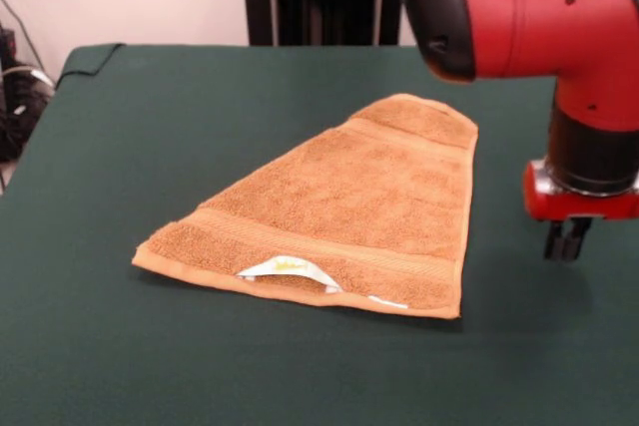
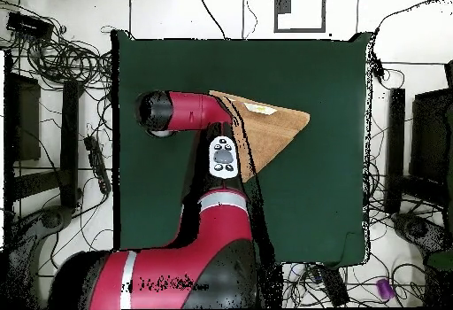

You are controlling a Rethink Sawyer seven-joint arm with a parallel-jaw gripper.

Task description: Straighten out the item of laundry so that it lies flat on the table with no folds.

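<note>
Folded, tapered orange-tan towel (image 1: 339, 212) on the table (image 1: 120, 187), white label (image 1: 285, 268) showing; empty claw (image 1: 566, 240) clenched alongside.

You are getting even, soft room light from above in both views. The towel (image 1: 339, 212) is casting only a thin shadow along its near edge onto the table (image 1: 120, 246), and the gripper (image 1: 566, 239) is throwing a faint one beneath it. A mild sheen is showing on the red arm (image 1: 539, 7). Nothing is looking blurred.
</note>
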